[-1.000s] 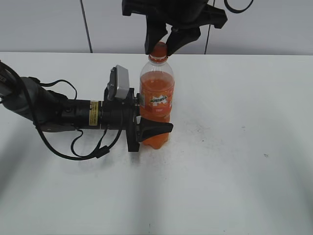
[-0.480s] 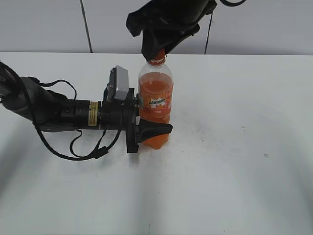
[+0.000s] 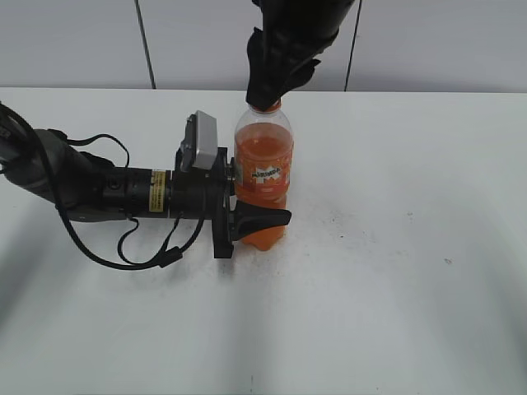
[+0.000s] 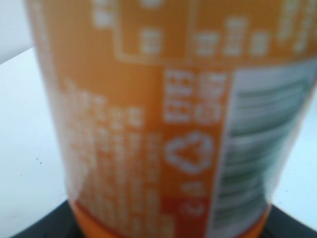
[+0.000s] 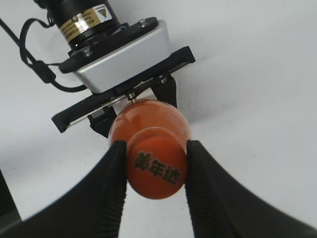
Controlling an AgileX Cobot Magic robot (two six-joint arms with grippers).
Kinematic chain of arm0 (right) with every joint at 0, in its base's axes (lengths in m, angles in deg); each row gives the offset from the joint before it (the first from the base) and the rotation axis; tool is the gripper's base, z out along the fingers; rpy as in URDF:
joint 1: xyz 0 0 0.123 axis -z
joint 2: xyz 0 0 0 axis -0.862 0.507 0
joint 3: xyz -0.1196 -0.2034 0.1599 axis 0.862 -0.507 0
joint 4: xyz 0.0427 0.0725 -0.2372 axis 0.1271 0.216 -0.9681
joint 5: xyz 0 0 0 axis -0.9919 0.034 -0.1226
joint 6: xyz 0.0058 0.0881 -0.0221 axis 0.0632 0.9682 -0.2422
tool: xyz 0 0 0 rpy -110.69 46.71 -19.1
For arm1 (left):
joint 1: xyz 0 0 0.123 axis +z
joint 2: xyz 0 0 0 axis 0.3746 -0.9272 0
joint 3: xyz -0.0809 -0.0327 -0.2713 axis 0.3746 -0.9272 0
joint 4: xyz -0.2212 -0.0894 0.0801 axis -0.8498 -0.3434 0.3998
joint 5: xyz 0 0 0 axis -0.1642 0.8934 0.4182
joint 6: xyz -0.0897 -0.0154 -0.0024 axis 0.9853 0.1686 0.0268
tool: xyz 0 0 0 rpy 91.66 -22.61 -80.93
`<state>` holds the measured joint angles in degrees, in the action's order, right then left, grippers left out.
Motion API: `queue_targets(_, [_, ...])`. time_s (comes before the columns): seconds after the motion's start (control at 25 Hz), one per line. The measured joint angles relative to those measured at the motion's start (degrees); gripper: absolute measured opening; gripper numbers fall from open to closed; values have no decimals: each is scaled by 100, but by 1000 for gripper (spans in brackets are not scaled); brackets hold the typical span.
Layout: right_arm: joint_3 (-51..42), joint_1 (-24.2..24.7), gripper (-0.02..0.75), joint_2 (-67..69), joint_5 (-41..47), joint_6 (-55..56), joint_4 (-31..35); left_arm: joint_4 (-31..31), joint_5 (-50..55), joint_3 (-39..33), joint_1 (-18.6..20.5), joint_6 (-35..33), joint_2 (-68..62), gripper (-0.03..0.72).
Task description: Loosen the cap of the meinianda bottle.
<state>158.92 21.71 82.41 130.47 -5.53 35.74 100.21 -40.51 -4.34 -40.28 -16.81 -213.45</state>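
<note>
- The bottle (image 3: 263, 177) stands upright on the white worktop (image 3: 395, 247), near its middle.
- The left hand (image 3: 247, 206) lies level along the worktop and pinches the bottle's lower body from the left side.
- The right hand (image 5: 155, 171) comes down from above, its two dark fingers (image 5: 115, 168) pressed against opposite sides of the orange cap (image 5: 156, 169), pinching it.

Lab-like test bench: bare white table (image 3: 395, 271), plain grey panelled wall (image 3: 74, 41).

table (image 3: 395, 271): white, faint specks | wall (image 3: 74, 41): grey panels behind
</note>
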Motion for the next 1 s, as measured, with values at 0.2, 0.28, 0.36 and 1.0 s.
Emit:
queue_targets(0.2, [6,0,273,0,37,-1637,10,20,-6,0,-5,-18,0,384])
queue_targets(0.28, [6,0,273,0,47,-2296,17,25,-6,0,-5,-28,0,384])
queue_targets(0.36, [6,0,273,-5,54,-2914,16,25,-6,0,-5,-36,0,384])
queue_targets(1.0, [-11,0,274,-116,194,-5206,6,64,-88,0,-15,-53,0,384])
